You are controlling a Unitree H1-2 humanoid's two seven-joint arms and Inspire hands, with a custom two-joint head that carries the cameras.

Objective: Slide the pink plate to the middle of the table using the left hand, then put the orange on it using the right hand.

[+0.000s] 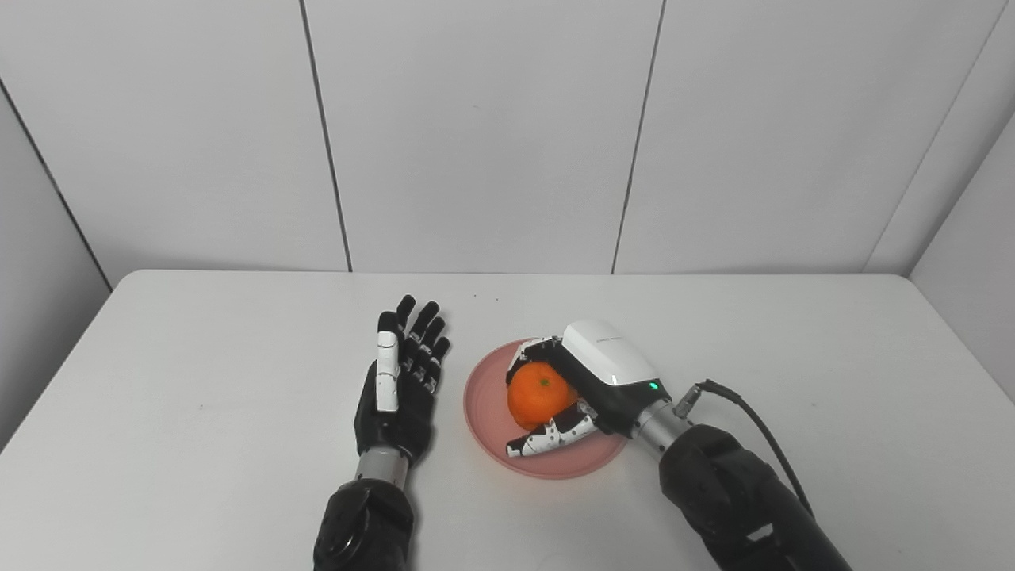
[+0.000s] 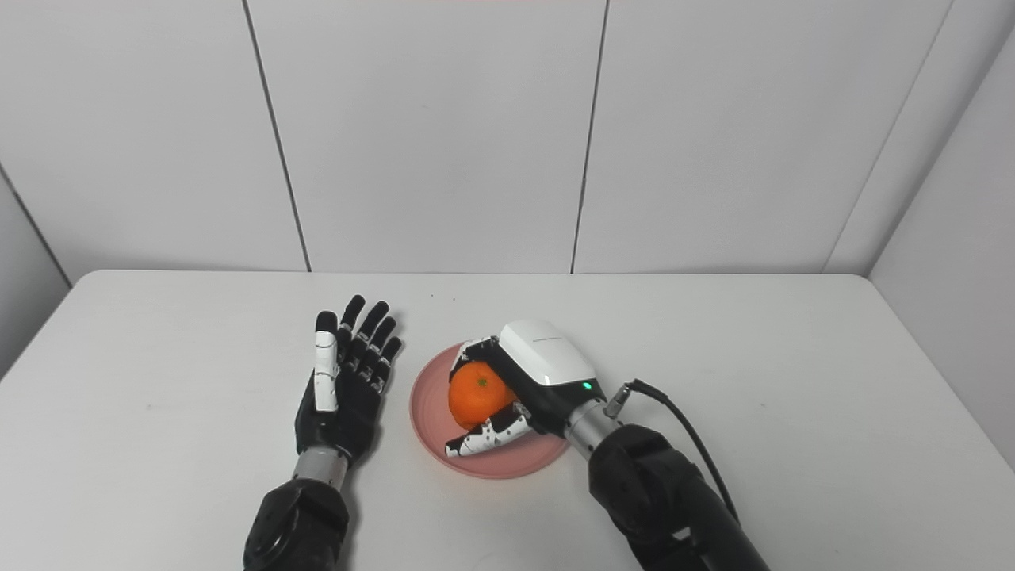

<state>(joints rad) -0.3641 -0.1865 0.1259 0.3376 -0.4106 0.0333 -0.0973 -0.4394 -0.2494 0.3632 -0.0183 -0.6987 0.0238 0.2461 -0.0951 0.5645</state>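
The pink plate (image 1: 485, 412) is found lying flat on the white table (image 1: 198, 396), near the middle of the tabletop. The orange (image 1: 539, 394) is located over the plate, within its rim, stem end turned upward. The right hand (image 1: 583, 385) is seen wrapped around the orange, fingers curled over its far side and the thumb (image 1: 551, 434) passing along its near side; the fruit is thus grasped. Whether the orange rests on the plate surface or is held slightly above it cannot be determined from either head view. The left hand (image 2: 345, 381) is observed just beside the plate's left edge, apart from it, fingers extended and spread, pointing toward the wall, with nothing held. A black cable (image 1: 753, 424) is noted running from the right wrist back along the forearm
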